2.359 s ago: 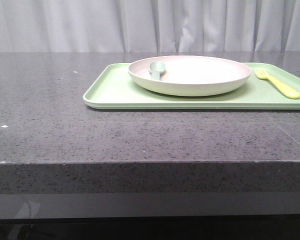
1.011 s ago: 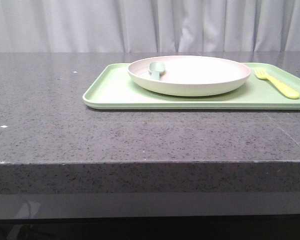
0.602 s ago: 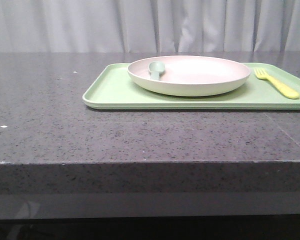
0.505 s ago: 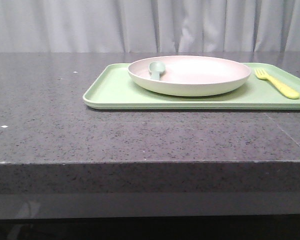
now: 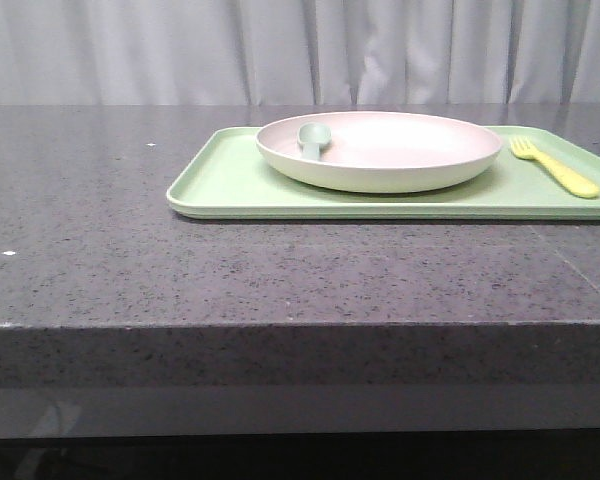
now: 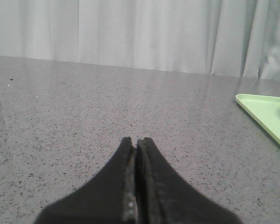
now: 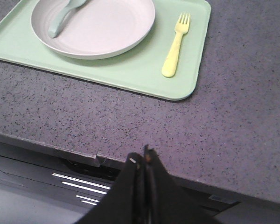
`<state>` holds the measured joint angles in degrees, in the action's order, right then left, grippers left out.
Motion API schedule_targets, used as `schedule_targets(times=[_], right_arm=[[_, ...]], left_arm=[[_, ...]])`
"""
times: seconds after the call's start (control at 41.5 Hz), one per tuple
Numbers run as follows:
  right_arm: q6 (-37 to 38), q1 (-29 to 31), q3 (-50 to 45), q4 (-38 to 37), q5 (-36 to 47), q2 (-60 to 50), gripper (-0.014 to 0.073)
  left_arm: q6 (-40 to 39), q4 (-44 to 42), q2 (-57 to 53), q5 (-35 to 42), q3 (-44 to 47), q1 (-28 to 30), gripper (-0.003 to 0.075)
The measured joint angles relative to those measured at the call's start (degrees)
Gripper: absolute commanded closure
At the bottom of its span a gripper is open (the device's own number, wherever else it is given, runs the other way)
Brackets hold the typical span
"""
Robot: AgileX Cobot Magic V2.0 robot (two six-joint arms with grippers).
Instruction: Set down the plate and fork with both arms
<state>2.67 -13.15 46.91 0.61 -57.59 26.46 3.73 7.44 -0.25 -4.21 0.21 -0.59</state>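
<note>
Front view: the plate (image 5: pixel 380 150) sits on the green tray (image 5: pixel 225 180) toward the table's far right, the fork (image 5: pixel 555 167) beside it near the right edge, a grey-green spoon (image 5: pixel 313 139) inside the plate. I see no arms here. My worry: lifting the plate could tip the spoon out.

Left wrist view: my left gripper (image 6: pixel 136 144) has its jaws pressed together on nothing, low over bare table (image 6: pixel 84 116), the tray corner well off toward the right.

Right wrist view: my right gripper (image 7: pixel 141 161), also closed and empty, hovers at the near table edge, well apart from the fork; a closed approach would shove it.
</note>
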Motion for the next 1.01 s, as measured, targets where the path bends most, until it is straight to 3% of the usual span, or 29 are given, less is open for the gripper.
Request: schedule_targets(times=[0.409, 0.53, 0.674, 0.867, 1.011], right_arm=[[0.0, 0.93, -1.24, 0.0, 1.74, -1.99, 0.0682], [0.0, 4.52, -7.61, 0.0, 9.9, -6.38, 0.0682], [0.0, 9.36, -21.55, 0.0, 23.79, -13.71, 0.0682], [0.0, 11.42, -37.8, 0.0, 37.87, -23.07, 0.0682], [0.0, 11.55, -44.7, 0.0, 45.62, -26.78, 0.0682]], left_arm=[[0.0, 0.0, 0.0, 0.0, 0.0, 0.0, 0.0741], [0.0, 0.0, 0.0, 0.0, 0.0, 0.0, 0.0741], [0.0, 0.0, 0.0, 0.0, 0.0, 0.0, 0.0741], [0.0, 0.0, 0.0, 0.0, 0.0, 0.0, 0.0741], [0.0, 0.0, 0.0, 0.0, 0.0, 0.0, 0.0741]])
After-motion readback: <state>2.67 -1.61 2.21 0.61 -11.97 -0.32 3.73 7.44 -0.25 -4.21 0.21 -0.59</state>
